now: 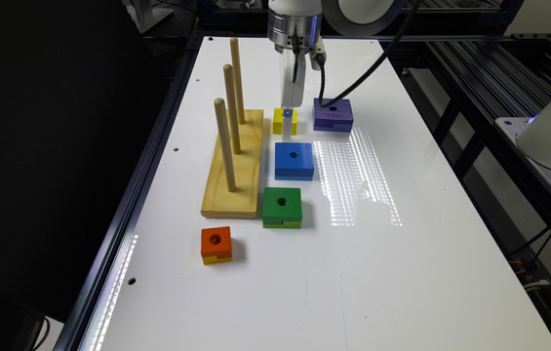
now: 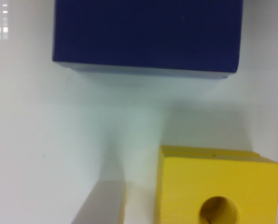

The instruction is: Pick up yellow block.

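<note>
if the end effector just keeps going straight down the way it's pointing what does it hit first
Most likely the yellow block. The end effector points straight down and sits right at that block in the exterior view. The wrist view shows one finger beside the block, so the fingers may reach the white table instead; depth is unclear.

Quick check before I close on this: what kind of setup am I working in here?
Likely a robotics lab bench: a white table on a dark metal frame, with stacking toys laid out as test pieces, a wooden peg board and coloured blocks such as the yellow block.

The bench [image 1: 402,273] is glossy white; the yellow block [image 1: 279,122] is matt painted; the peg base [image 1: 236,175] is bare wood.
</note>
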Controlling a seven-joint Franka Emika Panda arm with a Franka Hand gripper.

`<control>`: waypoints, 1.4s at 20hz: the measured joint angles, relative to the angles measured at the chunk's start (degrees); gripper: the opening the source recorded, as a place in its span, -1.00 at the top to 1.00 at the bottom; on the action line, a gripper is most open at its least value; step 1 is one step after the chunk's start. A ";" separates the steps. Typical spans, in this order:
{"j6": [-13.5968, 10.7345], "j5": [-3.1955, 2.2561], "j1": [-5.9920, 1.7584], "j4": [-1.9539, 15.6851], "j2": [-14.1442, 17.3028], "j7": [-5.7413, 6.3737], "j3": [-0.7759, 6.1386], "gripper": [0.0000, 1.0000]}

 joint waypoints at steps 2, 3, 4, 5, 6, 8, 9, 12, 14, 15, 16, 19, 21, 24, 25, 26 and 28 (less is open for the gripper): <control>0.00 0.00 -0.02 0.12 0.05 0.00 -0.01 1.00; 0.00 0.00 -0.02 0.12 0.05 0.00 -0.01 1.00; 0.00 0.00 -0.02 0.12 0.05 0.00 -0.01 1.00; 0.00 0.00 -0.02 0.12 0.05 0.00 -0.01 1.00; 0.00 0.00 -0.02 0.12 0.05 0.00 -0.01 1.00; 0.00 0.00 -0.02 0.12 0.05 0.00 -0.01 1.00; 0.00 0.00 -0.02 0.12 0.05 0.00 -0.01 1.00; -0.04 0.00 -0.03 0.12 0.05 0.00 -0.01 1.00; -0.05 0.00 -0.03 0.12 0.05 0.00 -0.01 1.00; -0.05 0.00 -0.03 0.12 0.05 0.00 -0.01 1.00; -0.06 0.00 -0.02 0.12 0.04 0.00 -0.01 1.00; -0.14 0.00 -0.01 0.11 -0.07 0.05 0.16 1.00; -0.90 0.01 0.00 0.10 -1.01 0.30 0.60 1.00; -3.09 0.01 0.00 0.02 -2.98 0.60 0.97 1.00; -3.66 0.01 0.00 -0.03 -3.46 0.63 1.01 1.00; -4.13 0.01 0.00 -0.16 -3.89 0.66 1.03 1.00; -4.53 0.01 0.00 -0.50 -4.62 0.68 1.05 1.00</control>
